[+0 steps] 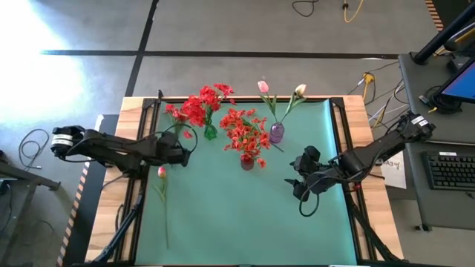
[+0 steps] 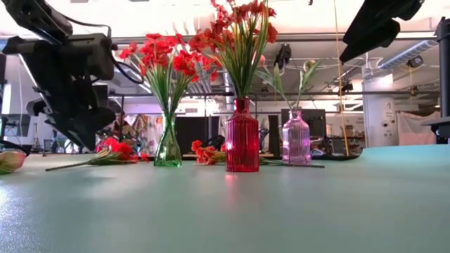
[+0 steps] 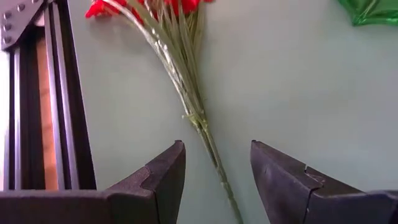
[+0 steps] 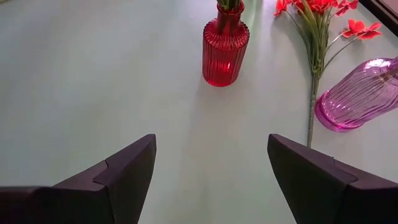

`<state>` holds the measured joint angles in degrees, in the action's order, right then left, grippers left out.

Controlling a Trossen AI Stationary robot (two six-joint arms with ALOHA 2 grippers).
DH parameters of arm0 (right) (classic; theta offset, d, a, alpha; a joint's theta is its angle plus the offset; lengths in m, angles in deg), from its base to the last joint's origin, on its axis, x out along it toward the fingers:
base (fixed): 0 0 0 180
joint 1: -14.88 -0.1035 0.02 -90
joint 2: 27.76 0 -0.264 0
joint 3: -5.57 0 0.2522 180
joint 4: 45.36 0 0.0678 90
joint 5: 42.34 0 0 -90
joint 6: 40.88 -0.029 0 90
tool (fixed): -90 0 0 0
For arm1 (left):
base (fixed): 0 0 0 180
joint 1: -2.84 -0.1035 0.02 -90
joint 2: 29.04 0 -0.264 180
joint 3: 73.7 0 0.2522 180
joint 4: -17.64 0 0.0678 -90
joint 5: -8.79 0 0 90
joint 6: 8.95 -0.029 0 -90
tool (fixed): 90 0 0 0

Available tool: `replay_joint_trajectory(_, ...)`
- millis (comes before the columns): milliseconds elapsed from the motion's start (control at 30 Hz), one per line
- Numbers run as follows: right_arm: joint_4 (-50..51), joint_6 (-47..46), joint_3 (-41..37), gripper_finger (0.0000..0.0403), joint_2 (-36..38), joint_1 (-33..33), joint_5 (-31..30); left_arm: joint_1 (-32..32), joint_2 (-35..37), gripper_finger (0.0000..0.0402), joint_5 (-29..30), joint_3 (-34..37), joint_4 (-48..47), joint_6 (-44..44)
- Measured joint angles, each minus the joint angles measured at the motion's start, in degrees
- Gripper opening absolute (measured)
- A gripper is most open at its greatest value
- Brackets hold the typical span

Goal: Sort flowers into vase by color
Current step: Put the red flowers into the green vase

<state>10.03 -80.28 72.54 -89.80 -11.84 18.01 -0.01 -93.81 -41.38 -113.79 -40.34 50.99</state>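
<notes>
A loose red flower spray (image 3: 180, 74) lies flat on the green mat (image 1: 223, 215) near the green vase (image 1: 211, 133), its stem running between the spread, empty fingers of the left gripper (image 3: 217, 186). A pink tulip (image 1: 161, 172) lies just beside that arm. The right gripper (image 4: 211, 180) hovers released, facing the red vase (image 4: 225, 45) and the purple vase (image 4: 360, 96).

Strong glare washes out the floor (image 1: 44, 44) at the far left in the high view. In the low view, bright ceiling light backlights the red vase (image 2: 242, 135), which glows, and the near table mat (image 2: 281, 211) is blurred.
</notes>
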Motion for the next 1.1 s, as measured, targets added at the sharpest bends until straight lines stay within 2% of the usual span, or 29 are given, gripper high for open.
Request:
replay_joint_trajectory(367, -0.07, 0.0, 0.0, 0.0298, 0.0, 0.0, -0.4, -0.18, -0.17, 0.0167, 3.31, 2.16, 4.09, -0.95)
replay_joint_trajectory(600, -0.15, 0.0, -0.02, 0.0301, 0.0, 0.0, -0.4, -0.28, -0.96, 0.0167, 6.18, 6.31, 13.03, -0.95)
replay_joint_trajectory(800, -0.14, 0.0, -0.02, 0.0297, 0.0, 0.0, -0.41, -0.37, -2.47, 0.0167, 6.19, 9.09, 17.35, -0.54)
replay_joint_trajectory(1100, -0.15, 0.0, -0.02, 0.03, 0.0, 0.0, -0.4, -0.44, -6.75, 0.0167, 6.23, 9.23, 21.67, -0.71)
